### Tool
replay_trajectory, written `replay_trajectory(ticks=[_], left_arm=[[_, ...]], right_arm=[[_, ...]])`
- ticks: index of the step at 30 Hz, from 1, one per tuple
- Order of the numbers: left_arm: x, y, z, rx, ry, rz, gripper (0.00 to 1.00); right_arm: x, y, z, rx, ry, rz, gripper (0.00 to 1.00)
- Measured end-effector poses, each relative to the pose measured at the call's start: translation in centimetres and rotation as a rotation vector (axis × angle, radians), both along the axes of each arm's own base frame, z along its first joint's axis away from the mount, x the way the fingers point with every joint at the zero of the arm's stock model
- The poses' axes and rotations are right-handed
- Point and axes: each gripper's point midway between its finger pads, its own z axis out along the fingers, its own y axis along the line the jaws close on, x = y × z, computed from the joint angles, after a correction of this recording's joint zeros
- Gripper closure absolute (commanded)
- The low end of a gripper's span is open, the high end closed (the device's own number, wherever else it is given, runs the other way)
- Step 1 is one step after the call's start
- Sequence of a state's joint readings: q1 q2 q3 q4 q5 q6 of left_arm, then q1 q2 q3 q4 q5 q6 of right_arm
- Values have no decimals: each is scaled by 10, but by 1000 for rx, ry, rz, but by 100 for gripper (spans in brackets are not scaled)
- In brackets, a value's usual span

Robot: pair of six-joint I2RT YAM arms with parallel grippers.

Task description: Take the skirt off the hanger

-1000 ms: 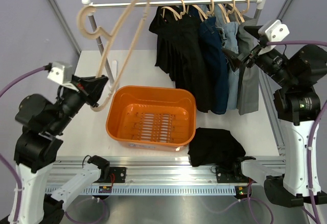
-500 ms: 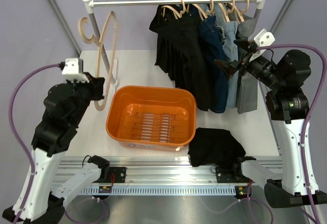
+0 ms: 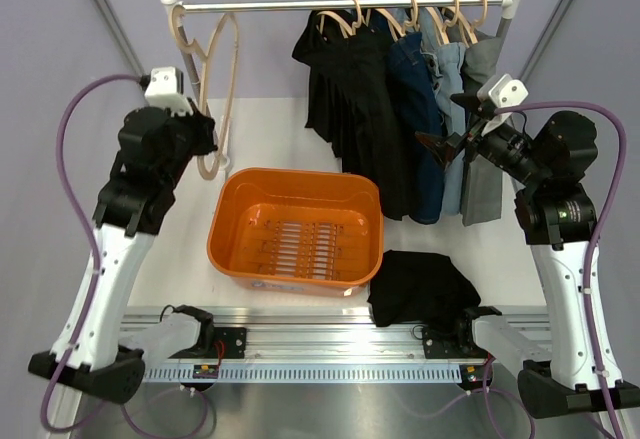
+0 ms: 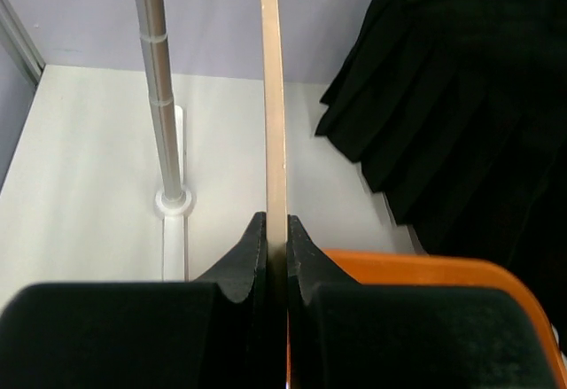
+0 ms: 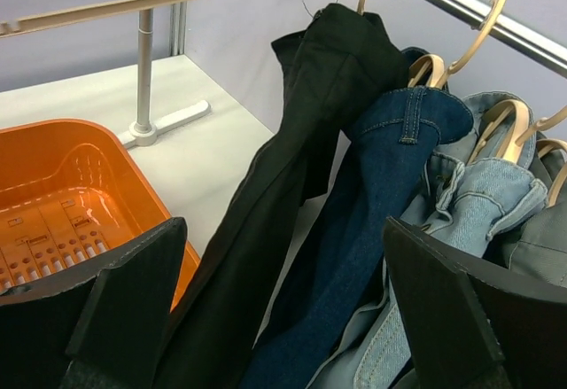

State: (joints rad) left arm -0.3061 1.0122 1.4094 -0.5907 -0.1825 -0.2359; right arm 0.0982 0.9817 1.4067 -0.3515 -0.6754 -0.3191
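Note:
My left gripper [image 3: 205, 139] is shut on a bare beige hanger [image 3: 220, 79], whose hook is up by the rail's left end [image 3: 178, 21]; the hanger bar [image 4: 272, 97] runs up from between my fingers. My right gripper [image 3: 447, 139] is open and empty beside the hanging clothes. A black skirt [image 3: 350, 109] hangs on a wooden hanger [image 3: 340, 21] on the rail, with a dark denim one [image 5: 372, 203] and lighter ones beside it. A black garment [image 3: 420, 284] lies on the table by the orange basket [image 3: 296, 229].
The rail [image 3: 340, 3] stands on two posts, the left post [image 4: 158, 97] with its white foot [image 4: 173, 203] close to my left gripper. The orange basket's rim [image 5: 53, 132] shows below the right gripper. Table edge rail runs along the front.
My left arm has come down and carried the bare hanger back to the rail's left end. My right gripper has moved left and down a little, towards the hanging clothes.

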Motion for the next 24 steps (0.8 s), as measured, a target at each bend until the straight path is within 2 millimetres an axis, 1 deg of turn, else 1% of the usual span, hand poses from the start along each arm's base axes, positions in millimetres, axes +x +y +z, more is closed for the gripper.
replay_trajectory(ticks=[3,6,8,9,12,16,19,21,24], left_arm=[[37,1,4,-8,13,9,100],[76,8,2,-23,34,15,100],[95,12,-2,-37,48,11,100],[102,12,-6,-45,58,7,100],[111,7,-14,-63,81,-21,100],[109,-1,-12,-86,75,-63,100],[107,-5,-11,-95,70,-87,94],[106,-7,-13,-97,72,-96,85],[104,-8,-17,-104,80,-101,77]], right_arm=[[0,0,-4,-1,6,1,1],[-3,2,-11,-3,16,15,1],[-6,4,-16,-9,20,31,1],[-9,5,-18,-14,21,44,1],[-16,8,-25,-34,24,73,0],[-26,10,-32,-67,23,109,1],[-34,15,-41,-99,33,158,0],[-40,18,-51,-126,49,199,1],[-47,22,-70,-178,83,262,0]])
